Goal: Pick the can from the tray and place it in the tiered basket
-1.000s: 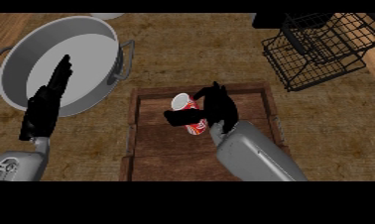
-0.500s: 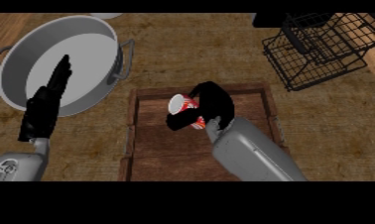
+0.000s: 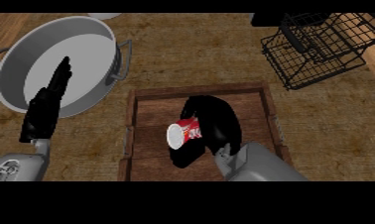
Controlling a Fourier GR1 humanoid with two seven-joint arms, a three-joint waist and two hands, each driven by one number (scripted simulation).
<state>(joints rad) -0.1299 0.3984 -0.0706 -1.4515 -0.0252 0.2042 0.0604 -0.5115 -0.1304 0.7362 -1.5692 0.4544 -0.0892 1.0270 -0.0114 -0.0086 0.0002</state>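
A red can (image 3: 184,133) with a white end facing me is held above the wooden tray (image 3: 147,104). My right hand (image 3: 217,122) is curled round the can from the right, hiding most of its body. The hand's black thumb shows under the can. The black wire tiered basket (image 3: 316,49) stands at the far right of the counter, apart from the hand. My left hand (image 3: 47,104) rests open with straight fingers at the left, over the rim of the grey pot.
A large grey pot (image 3: 88,34) with side handles stands at the far left, next to the tray. A white object (image 3: 106,16) peeks in behind it. Bare brown counter lies between the tray and the basket.
My right hand has risen with the can, which now looks larger and tilts its white end toward me. The left hand has not moved.
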